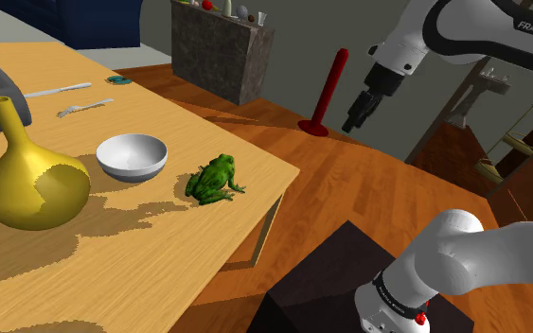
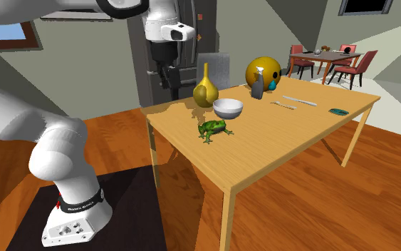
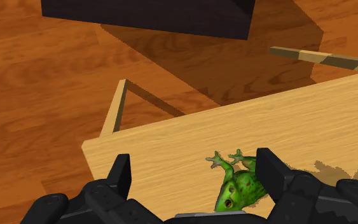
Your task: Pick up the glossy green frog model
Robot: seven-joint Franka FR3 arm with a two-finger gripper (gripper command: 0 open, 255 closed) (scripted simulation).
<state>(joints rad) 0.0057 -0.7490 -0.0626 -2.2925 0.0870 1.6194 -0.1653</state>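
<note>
The glossy green frog [image 1: 215, 180] sits near the corner of the light wooden table [image 1: 160, 246], beside a white bowl. My black gripper [image 1: 354, 121] hangs in the air beyond the table's corner, well above and apart from the frog, over the wooden floor. From the second exterior view the gripper [image 2: 169, 84] is up behind the table's far-left corner and the frog [image 2: 212, 130] lies near that view's left table edge. Along the hand, the gripper [image 3: 194, 175] is open, and the frog [image 3: 238, 184] shows close to one finger [image 3: 268, 168], untouched.
A white bowl [image 1: 132, 156] and a yellow gourd-shaped vase [image 1: 29, 175] stand just past the frog. Cutlery [image 1: 84, 109] lies farther along the table. A red upright object [image 1: 326, 95] stands on the floor near the gripper. The dark stand [image 1: 321, 284] sits below.
</note>
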